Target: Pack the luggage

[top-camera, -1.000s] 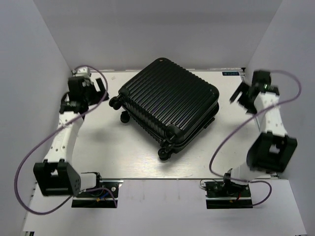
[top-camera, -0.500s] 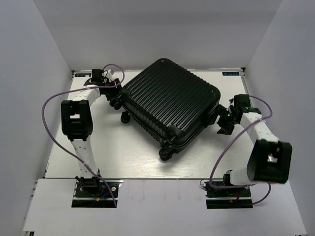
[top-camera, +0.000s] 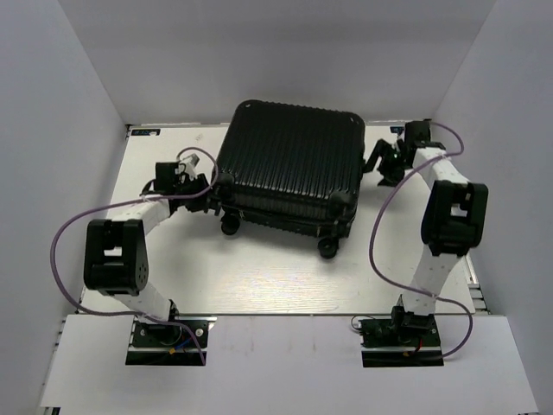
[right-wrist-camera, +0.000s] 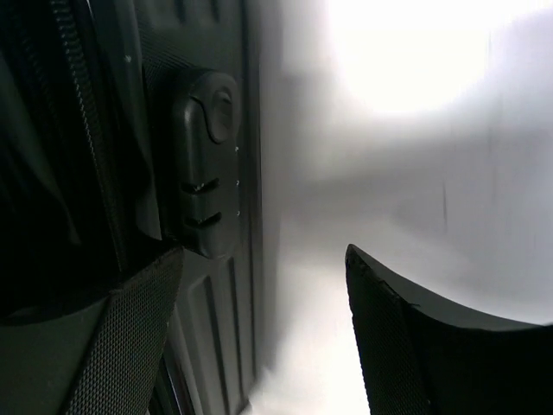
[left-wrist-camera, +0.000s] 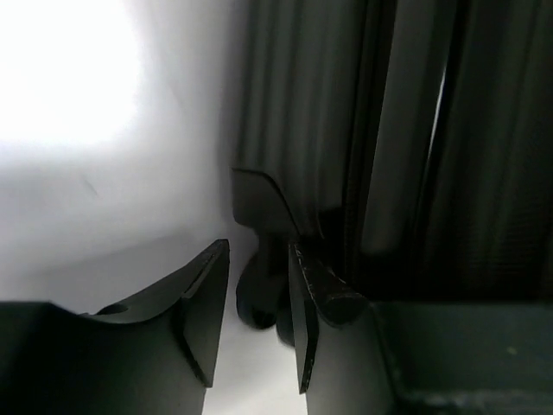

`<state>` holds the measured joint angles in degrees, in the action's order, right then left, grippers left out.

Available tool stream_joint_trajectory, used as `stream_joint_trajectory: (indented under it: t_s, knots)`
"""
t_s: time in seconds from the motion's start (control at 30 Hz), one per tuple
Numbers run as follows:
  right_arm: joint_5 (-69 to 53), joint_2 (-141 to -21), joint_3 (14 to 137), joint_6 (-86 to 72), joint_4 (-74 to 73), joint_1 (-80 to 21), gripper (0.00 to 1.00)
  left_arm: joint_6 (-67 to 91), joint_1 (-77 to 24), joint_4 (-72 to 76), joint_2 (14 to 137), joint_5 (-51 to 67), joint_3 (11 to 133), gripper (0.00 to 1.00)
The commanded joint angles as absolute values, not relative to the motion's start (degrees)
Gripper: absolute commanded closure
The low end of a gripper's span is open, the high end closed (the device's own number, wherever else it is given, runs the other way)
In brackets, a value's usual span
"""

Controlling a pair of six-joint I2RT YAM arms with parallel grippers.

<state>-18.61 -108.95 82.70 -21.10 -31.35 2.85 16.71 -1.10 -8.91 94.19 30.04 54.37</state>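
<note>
Top external: luggage [top-camera: 289,160] newly square-on.

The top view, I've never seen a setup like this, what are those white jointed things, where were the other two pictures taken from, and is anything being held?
Those are robot arms, a left arm and a right arm, bolted at the near edge of the white table, each ending in a two-finger gripper. The top view looks down from above and behind them. On the table lies one thing, a black ribbed suitcase on small wheels. The other two pictures come from cameras on the wrists. The left gripper has its fingers close on either side of a suitcase wheel; whether they pinch it is unclear. The right gripper stands wide open beside the suitcase's side that carries the combination lock, holding nothing.
</note>
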Motion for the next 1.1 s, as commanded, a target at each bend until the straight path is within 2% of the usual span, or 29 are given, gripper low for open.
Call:
stream_joint_trajectory:
  t_s: [0.0,0.1,0.2,0.27,0.3,0.33,0.4,0.53,0.63,0.7,0.73,0.8,0.87,0.97,1.0,1.07]
  knots:
    - [-30.3,-115.6,92.4,-21.9,-21.8,-2.4,0.21,20.3,-5.5,-6.9,85.8,38.9,48.9,0.55]
    - [-30.8,-122.0,100.7,-21.4,-22.8,-3.8,0.21,19.8,-5.5,-10.7,80.8,34.9,46.1,0.55]
    - [-28.7,-125.3,108.4,-21.8,-24.3,-4.0,0.21,19.4,-5.4,-14.7,77.1,27.6,46.9,0.45]
    - [-24.4,-123.8,108.2,-22.8,-22.8,-3.3,0.21,18.5,-4.8,-17.4,74.7,22.0,48.6,0.29]
    - [-22.8,-122.9,108.2,-22.6,-24.0,-3.3,0.19,18.1,-3.4,-19.9,73.1,20.5,49.1,0.11]
    - [-20.8,-122.3,108.2,-21.9,-24.9,-3.2,0.17,17.7,-2.8,-22.5,72.5,17.6,51.3,0.00]
    - [-12.3,-118.4,107.8,-21.3,-26.4,-2.6,0.11,16.1,-1.5,-24.9,68.5,17.1,52.3,0.00]
    - [-1.5,-111.3,104.8,-21.5,-28.7,-0.7,0.09,14.7,-2.4,-23.6,60.3,17.5,49.2,0.00]
    - [-0.3,-99.5,94.8,-18.1,-28.2,1.3,0.09,15.5,-3.7,-23.5,54.6,24.5,47.0,0.00]
    - [-2.2,-95.9,87.2,-15.2,-29.3,1.7,0.09,15.0,-6.0,-28.4,53.0,23.1,48.6,0.02]
    - [-3.1,-90.4,85.2,-14.5,-29.8,1.7,0.09,14.2,-8.8,-30.7,52.4,17.3,48.9,0.02]
    - [-5.6,-86.7,81.1,-13.8,-31.9,1.2,0.09,13.8,-14.3,-32.0,52.1,13.3,49.1,0.02]
    - [-12.4,-79.6,73.4,-14.1,-35.9,1.0,0.13,12.8,-23.1,-31.4,52.1,5.7,49.5,0.02]
    - [-12.4,-68.7,63.5,-12.8,-37.5,-1.7,0.15,11.4,-33.4,-31.7,54.6,-4.8,51.4,0.01]
    - [-12.3,-66.5,62.6,-11.4,-38.1,-1.9,0.15,11.3,-35.4,-32.4,56.7,-13.3,52.6,0.01]
    - [-11.1,-59.2,61.6,-9.7,-41.5,-3.6,0.15,11.3,-41.1,-33.7,60.9,-21.8,54.4,0.01]
